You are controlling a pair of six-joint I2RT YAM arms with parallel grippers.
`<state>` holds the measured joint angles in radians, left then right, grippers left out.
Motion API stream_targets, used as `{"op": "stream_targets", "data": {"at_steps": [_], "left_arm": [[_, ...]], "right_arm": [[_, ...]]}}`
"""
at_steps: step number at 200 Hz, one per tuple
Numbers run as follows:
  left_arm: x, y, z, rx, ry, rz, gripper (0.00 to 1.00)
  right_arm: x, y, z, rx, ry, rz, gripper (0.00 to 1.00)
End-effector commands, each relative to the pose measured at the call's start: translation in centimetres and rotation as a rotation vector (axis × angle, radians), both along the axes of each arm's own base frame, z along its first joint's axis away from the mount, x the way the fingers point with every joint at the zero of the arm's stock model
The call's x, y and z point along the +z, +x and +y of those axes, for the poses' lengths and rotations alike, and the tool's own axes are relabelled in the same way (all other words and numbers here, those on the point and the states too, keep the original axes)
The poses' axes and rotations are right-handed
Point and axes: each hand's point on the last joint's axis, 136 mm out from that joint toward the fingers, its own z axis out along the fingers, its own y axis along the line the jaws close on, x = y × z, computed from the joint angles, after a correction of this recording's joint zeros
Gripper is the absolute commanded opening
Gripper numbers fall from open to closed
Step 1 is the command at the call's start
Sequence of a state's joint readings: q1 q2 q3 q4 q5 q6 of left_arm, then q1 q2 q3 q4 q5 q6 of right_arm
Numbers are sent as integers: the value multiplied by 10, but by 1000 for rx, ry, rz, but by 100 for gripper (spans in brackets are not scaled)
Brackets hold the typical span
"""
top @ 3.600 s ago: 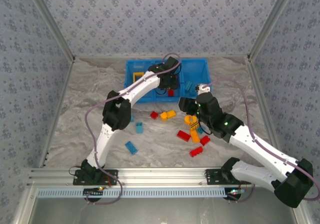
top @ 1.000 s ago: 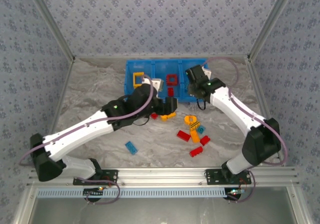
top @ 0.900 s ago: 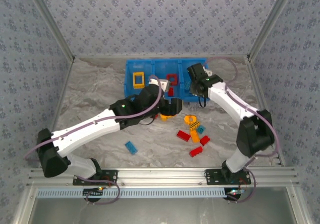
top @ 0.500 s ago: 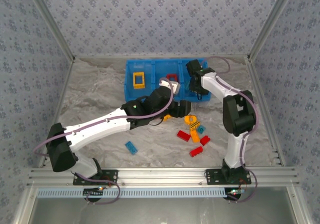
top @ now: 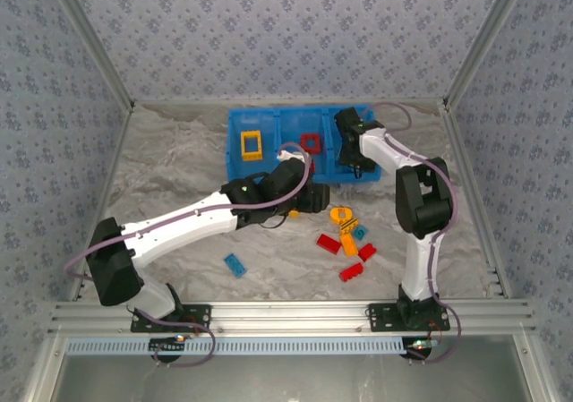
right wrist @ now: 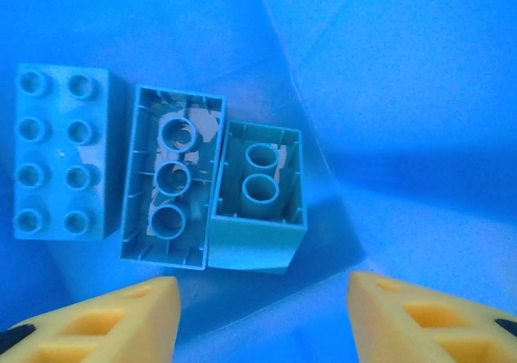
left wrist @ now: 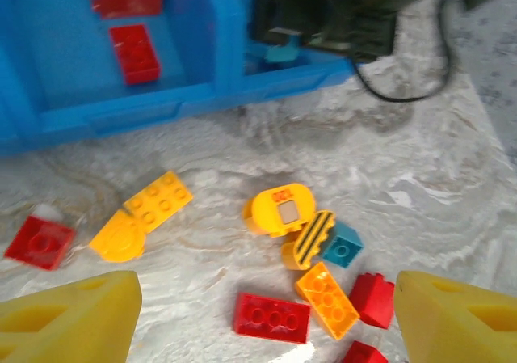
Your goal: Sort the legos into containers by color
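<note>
**Q:** State of both grippers?
**A:** Left gripper [left wrist: 262, 289]: fingers [left wrist: 73, 314] wide apart, nothing between them. It hovers over the loose legos [top: 328, 243] on the table [left wrist: 452, 177]. Right gripper [right wrist: 262, 298]: fingers [right wrist: 428, 318] also apart and empty, down in the right compartment of the bin [top: 235, 156].

**Q:** Where are the pieces?
**A:** Three light blue bricks [right wrist: 171, 187] lie side by side on that compartment's floor, two showing hollow undersides. Middle compartment: red frame [top: 311, 141] and red brick [left wrist: 133, 52]. Left compartment: yellow frame [top: 251, 142]. On the table near the bin's front wall: yellow brick [left wrist: 157, 201], orange rounded piece [left wrist: 279, 209], small teal brick [left wrist: 341, 246], orange brick [left wrist: 327, 294] and several reds. One lone blue brick [top: 235, 264] sits well apart, nearer my bases.

**Q:** Step in hand?
**A:** My reading: the right has nothing to carry, so its drop looks finished. The left is lining up a pick. Less than half looks sorted.

**Q:** Next move?
**A:** Left descends on the small red and yellow pieces by the bin's front wall. The right must lift out of the bin before it reaches for anything.
</note>
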<state>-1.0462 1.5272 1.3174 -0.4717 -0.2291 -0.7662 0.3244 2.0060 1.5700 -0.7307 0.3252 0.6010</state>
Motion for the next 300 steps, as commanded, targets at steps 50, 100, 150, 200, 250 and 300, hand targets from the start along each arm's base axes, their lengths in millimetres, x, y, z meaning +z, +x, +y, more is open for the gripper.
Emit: {"op": "stream_targets", "data": {"at_steps": [50,100,150,200,250,300], "left_arm": [[-85,13,38,400,86,314,78],[-116,31,36,598,-23,466,82],[-140,38,28,672,-41,544,77],[-161,42,28,696,-22,573,66],[-171,44,31,696,11,555,50],[-150,42,40,685,17,510,31]], "right_arm": [[153,-53,21,124,107,-366,57],[143,-169,59,505,314,-543,63],[114,-245,58,610,441,-530,64],[113,-251,58,606,449,-531,64],[112,-246,69,623,451,-514,64],[115,-244,75,636,469,-516,64]]}}
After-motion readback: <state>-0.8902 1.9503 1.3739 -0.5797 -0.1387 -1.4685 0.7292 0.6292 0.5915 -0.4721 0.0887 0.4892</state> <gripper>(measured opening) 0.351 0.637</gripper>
